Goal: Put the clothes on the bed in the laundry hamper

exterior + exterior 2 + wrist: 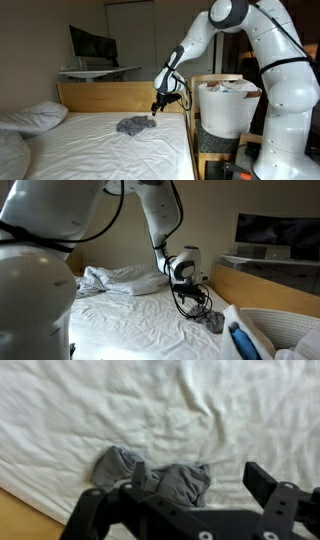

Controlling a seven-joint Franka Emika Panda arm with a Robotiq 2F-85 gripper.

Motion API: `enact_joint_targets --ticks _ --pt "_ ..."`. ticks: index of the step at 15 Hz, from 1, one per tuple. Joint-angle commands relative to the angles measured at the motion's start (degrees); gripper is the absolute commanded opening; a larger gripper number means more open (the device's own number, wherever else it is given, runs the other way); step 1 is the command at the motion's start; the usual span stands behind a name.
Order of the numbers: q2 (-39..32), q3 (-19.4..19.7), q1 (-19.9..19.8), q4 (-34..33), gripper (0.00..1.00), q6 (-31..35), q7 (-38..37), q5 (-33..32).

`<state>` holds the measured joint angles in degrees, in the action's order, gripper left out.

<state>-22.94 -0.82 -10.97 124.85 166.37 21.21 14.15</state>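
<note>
A crumpled grey garment (132,125) lies on the white bed sheet near the bed's right edge. It also shows in an exterior view (211,321) and in the wrist view (160,478). My gripper (157,106) hangs open just above and beside the garment, fingers apart and empty (195,485). In the wrist view one finger is over the garment's middle and the other over bare sheet. The white laundry hamper (226,110) stands beside the bed, holding pale cloth; its rim shows in an exterior view (285,332).
White pillows (32,118) lie at the head of the bed (110,278). A wooden bed frame (105,97) runs behind. A desk with a monitor (92,45) stands beyond. A blue object (240,340) lies in the hamper.
</note>
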Motion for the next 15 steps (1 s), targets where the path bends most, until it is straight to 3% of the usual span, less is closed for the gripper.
enact_joint_targets --ticks 1,5,6,7,11,15 --pt "-8.84 -0.96 0.75 -0.63 1.0 16.07 2.32 2.6" --pt "-21.38 -5.59 -2.43 -3.53 1.0 35.58 0.84 -1.14" --pt "-24.66 -3.81 -1.7 -4.06 1.0 40.17 -6.27 -8.95" --pt "-25.79 0.71 2.3 -12.65 1.0 33.17 -6.37 -9.23" --pt "-34.4 4.94 5.06 -26.95 1.0 32.03 -9.89 -13.41" --pt "-45.74 13.45 11.21 -42.79 1.0 31.57 -11.7 -9.77"
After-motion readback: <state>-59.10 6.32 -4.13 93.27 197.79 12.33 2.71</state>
